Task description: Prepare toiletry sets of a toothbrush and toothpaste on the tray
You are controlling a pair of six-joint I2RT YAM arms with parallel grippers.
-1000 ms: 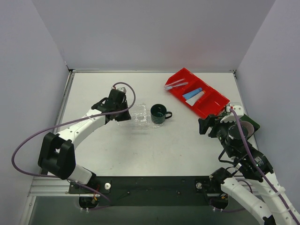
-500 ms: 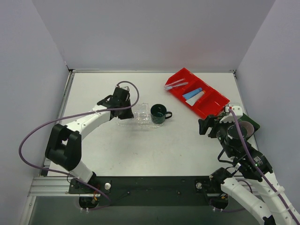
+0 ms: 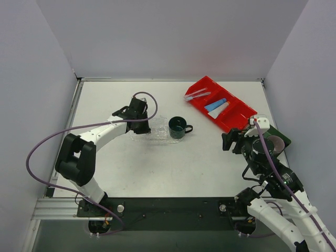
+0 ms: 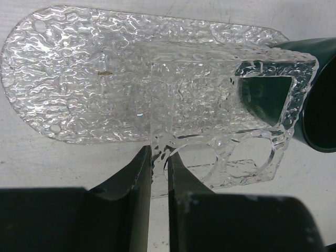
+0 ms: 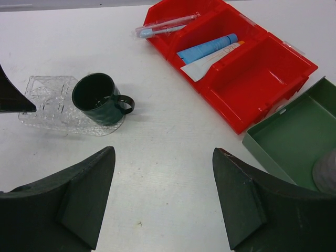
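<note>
The clear glittery tray (image 3: 149, 130) lies mid-table and fills the left wrist view (image 4: 94, 79). It bears a raised clear rack with holes. My left gripper (image 3: 140, 122) is at the tray's near-left edge, its jaws (image 4: 159, 155) closed on a thin clear rim of that rack. The wrapped toothbrushes (image 3: 197, 95), the blue tube (image 3: 216, 104) and the white tube (image 3: 221, 110) lie in the red bin (image 3: 239, 118); they also show in the right wrist view, toothbrushes (image 5: 165, 24), blue tube (image 5: 207, 47). My right gripper (image 3: 231, 140) hangs open and empty above bare table (image 5: 164, 152).
A dark green mug (image 3: 177, 127) stands on the tray's right end, close to the rack (image 4: 315, 94). A dark green rectangular tray (image 5: 294, 134) holding a mauve cup (image 5: 326, 173) sits at the right edge, behind my right arm.
My left gripper has moved a little right and farther in onto the clear tray's edge, and its arm has swung round. The right arm has barely moved.
</note>
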